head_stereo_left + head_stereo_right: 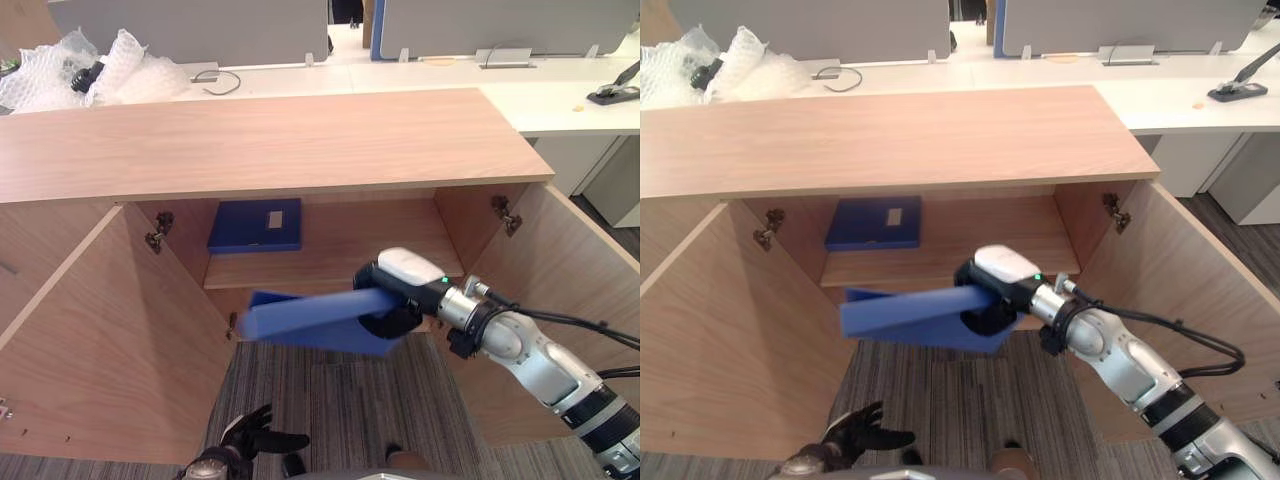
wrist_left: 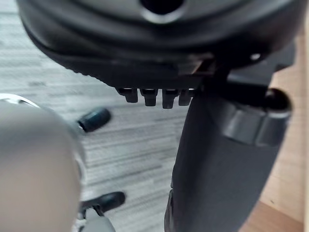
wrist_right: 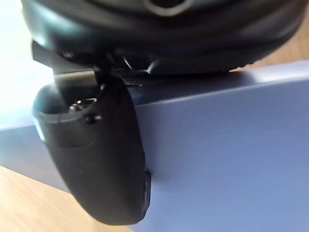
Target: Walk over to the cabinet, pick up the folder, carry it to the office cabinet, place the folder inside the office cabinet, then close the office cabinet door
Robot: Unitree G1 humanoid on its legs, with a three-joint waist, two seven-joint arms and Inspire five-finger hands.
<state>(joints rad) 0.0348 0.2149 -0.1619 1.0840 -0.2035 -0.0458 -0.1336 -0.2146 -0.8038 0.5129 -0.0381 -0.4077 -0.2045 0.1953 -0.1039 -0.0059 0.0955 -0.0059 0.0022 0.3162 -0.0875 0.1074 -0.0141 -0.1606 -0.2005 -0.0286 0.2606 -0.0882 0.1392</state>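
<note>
I see a blue folder (image 1: 300, 318), my dark right hand (image 1: 398, 288) with its white cover, the pale wood-grain cabinet (image 1: 260, 140), grey striped carpet (image 1: 345, 415).

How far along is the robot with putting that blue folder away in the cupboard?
Pickup looks done: the right hand grips the blue folder, held in the air before the open cabinet. Next it has to go onto the shelf, where a second folder lies. After that, the doors, standing wide open, need closing. The left hand hangs low, idle.
</note>
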